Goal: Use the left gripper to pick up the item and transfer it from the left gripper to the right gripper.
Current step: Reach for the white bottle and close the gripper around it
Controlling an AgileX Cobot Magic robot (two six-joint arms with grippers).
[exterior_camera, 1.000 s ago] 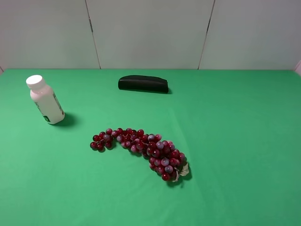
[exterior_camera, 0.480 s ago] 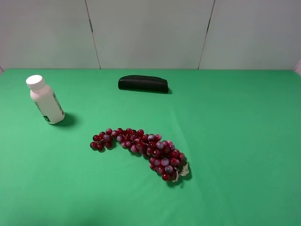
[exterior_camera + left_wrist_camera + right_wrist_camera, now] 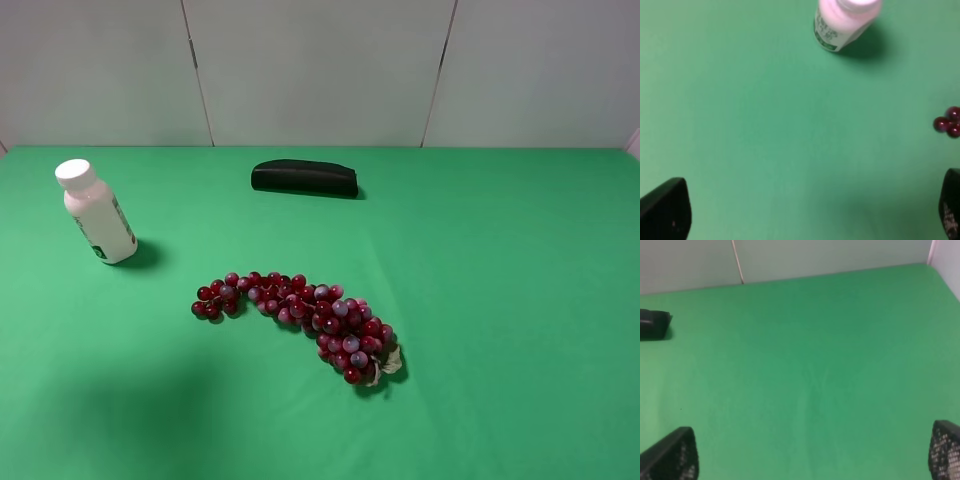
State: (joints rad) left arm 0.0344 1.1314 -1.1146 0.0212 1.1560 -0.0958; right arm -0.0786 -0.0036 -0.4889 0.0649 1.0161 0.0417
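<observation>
The item, a small white bottle (image 3: 95,212) with a white cap, stands upright at the far left of the green table. It also shows in the left wrist view (image 3: 845,22), well ahead of my left gripper (image 3: 807,215). That gripper is open and empty, with only its two black fingertips (image 3: 665,210) showing at the frame's corners. My right gripper (image 3: 807,455) is open and empty over bare cloth, with its fingertips (image 3: 670,455) wide apart. Neither arm shows in the exterior high view.
A bunch of red grapes (image 3: 300,315) lies mid-table, and a few of them show in the left wrist view (image 3: 947,122). A long black case (image 3: 304,178) lies at the back centre, its end in the right wrist view (image 3: 652,324). A grey wall (image 3: 320,70) backs the table.
A faint shadow has darkened the cloth at the front left. The bottle, grapes and case have not moved.
</observation>
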